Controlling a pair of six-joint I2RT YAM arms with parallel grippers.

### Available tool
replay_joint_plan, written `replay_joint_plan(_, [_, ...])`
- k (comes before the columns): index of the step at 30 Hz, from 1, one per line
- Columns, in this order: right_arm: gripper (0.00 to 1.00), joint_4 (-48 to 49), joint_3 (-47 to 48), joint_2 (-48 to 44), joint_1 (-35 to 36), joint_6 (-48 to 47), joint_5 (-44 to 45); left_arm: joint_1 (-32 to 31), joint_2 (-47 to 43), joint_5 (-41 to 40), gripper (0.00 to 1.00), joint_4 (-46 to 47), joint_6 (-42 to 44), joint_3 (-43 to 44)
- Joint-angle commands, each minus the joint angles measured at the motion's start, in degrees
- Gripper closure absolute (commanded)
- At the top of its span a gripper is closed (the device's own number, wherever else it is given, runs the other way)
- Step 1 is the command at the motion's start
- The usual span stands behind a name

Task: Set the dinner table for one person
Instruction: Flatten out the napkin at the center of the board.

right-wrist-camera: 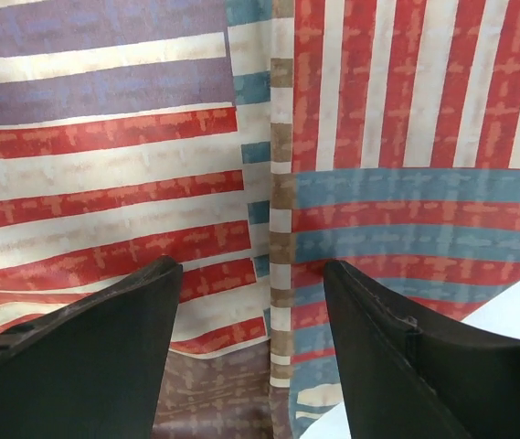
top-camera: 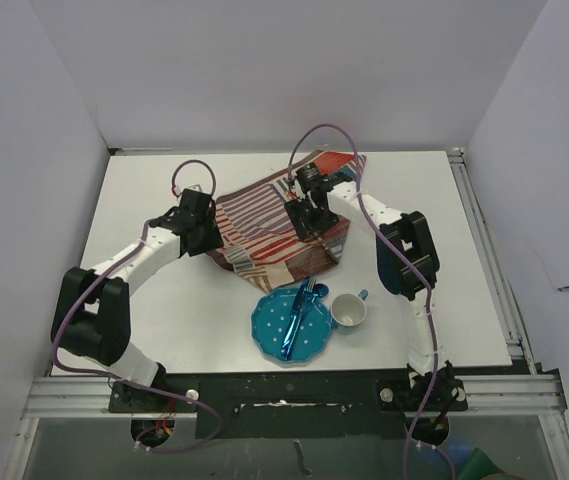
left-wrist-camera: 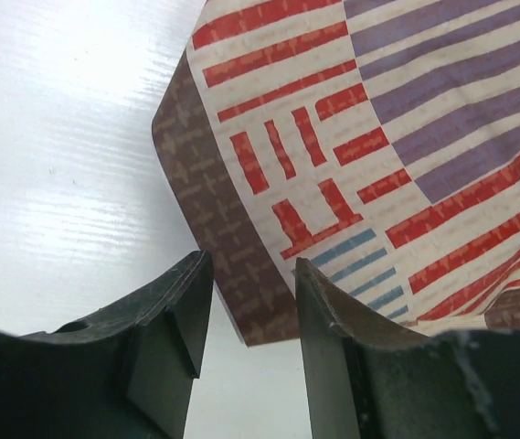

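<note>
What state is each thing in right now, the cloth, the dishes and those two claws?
patchwork mat: lying askew on the table, partly rumpled.
plate: flat on the table, cutlery on it.
blue cutlery: lying across the plate.
cup: upright beside the plate.
left gripper: open, at the mat's edge.
right gripper: open, above the mat.

mat [top-camera: 264, 225] on dinner table [top-camera: 154, 300]; plate [top-camera: 269, 325] before it; cup [top-camera: 349, 311] right of plate; cutlery [top-camera: 300, 308], seemingly, on plate

The white dinner table [top-camera: 164, 320] bears a rumpled striped cloth mat [top-camera: 264, 235], a blue dotted plate [top-camera: 269, 327] and a cup [top-camera: 349, 311] beside it.
</note>
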Motion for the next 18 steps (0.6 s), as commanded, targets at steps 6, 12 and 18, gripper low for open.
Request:
replay_joint_plan(6, [0.35,0.44,-0.03,0.35,-0.04,0.25,2.35,-0.57,-2.98,0.74,0.59,0.97,-1.5,-3.31])
replay_joint_plan(12, [0.39,-0.31,1.59,3.01,-0.04,1.19,6.74,-0.57,-1.41,0.79,0.59,2.68,-1.73,-5.09])
replay_joint_plan(18, [0.75,-1.89,3.46,5.56,-0.14,1.93,11.36,-0.57,1.53,1.22,0.56,3.9,-2.28,-5.05])
